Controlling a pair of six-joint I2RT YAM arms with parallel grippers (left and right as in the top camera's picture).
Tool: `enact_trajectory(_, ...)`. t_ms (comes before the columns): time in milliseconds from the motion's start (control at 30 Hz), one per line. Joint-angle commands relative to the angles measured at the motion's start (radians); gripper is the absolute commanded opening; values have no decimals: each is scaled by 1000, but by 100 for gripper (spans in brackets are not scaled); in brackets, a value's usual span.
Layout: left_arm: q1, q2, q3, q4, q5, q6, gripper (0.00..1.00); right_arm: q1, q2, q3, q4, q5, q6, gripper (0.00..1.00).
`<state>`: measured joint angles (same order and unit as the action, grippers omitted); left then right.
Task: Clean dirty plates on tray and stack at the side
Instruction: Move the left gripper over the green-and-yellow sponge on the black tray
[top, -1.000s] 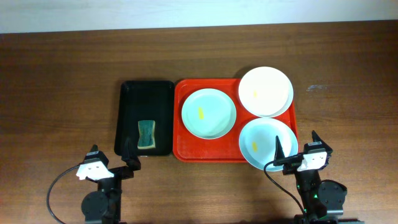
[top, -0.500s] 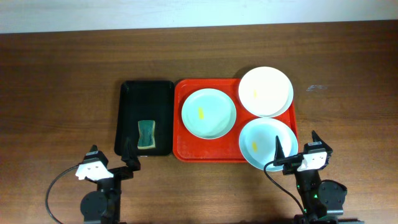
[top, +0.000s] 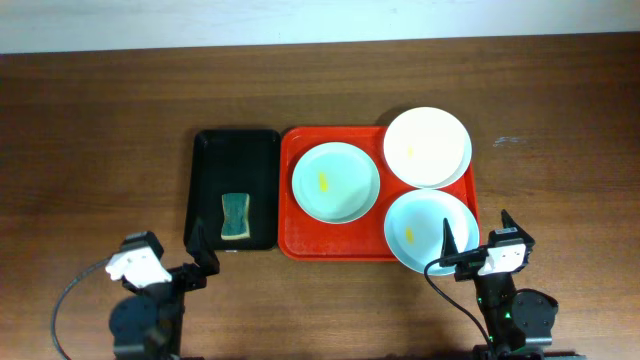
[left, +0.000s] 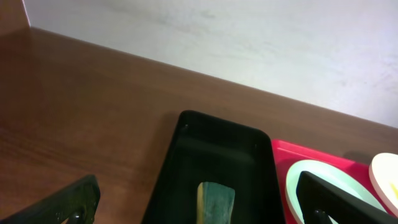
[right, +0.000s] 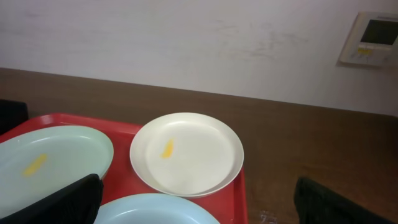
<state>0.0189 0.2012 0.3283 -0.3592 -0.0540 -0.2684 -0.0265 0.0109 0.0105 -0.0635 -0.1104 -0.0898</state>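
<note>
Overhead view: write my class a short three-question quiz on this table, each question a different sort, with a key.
1. True or false: the sponge lies in the black tray.
2. How many plates on the red tray show a yellow smear?
3. The white plate sits: A) at the red tray's far right corner; B) in the black tray; C) off both trays.
Key: 1 true; 2 three; 3 A.

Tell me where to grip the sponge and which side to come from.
Pinch the sponge across its slightly narrower middle, coming straight down from above. It lies flat at the near end of the black tray, whose raised rim would likely block a sideways approach.
</note>
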Motion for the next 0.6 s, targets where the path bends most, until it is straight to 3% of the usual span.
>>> enact_trajectory(0, -5, 160, 135, -44, 58, 61, 99, 0, -4, -5, -5, -13, -7, 98)
enact_trajectory(367, -5, 731, 539, -396, 195, 84, 99, 0, -4, -5, -5, -13, -7, 98)
enact_trajectory(533, -5, 845, 669, -474, 234, 84, 100, 0, -4, -5, -5, -13, -7, 99)
enact_trajectory(567, -5, 846, 678, -480, 234, 84, 93, 0, -4, -5, -5, -13, -7, 98)
